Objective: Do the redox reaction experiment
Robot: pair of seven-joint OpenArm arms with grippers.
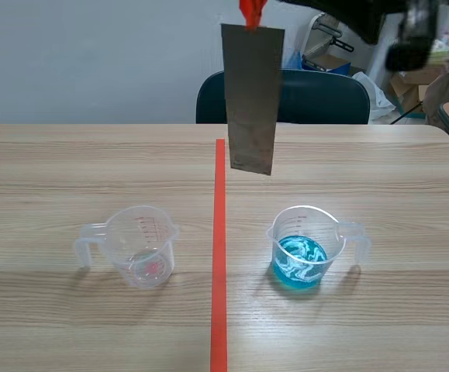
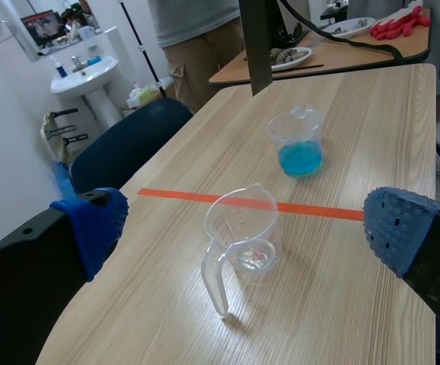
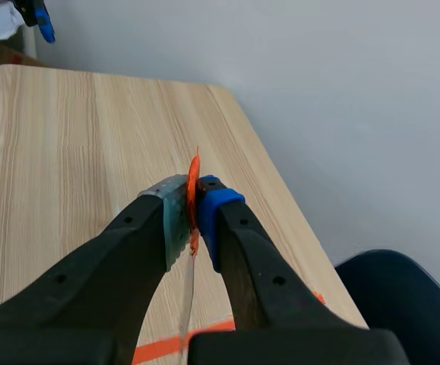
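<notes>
The right gripper (image 3: 193,211) pinches a grey metal strip (image 1: 251,101) high beside the blue-liquid measuring cup (image 1: 302,252); the left gripper (image 2: 246,224) is wide open.

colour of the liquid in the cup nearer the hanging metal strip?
Bright blue liquid with pale swirls; the scene view shows it best.

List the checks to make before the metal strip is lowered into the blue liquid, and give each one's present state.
1. Right gripper shut on the metal strip: ok.
2. Strip hanging upright: ok.
3. Cup of blue liquid upright and uncovered: ok.
4. Strip right above that cup: not ok; it looks offset toward the tape line.
5. Left gripper open, away from the blue cup: ok.
6. Clear cup out of the way: ok.
</notes>
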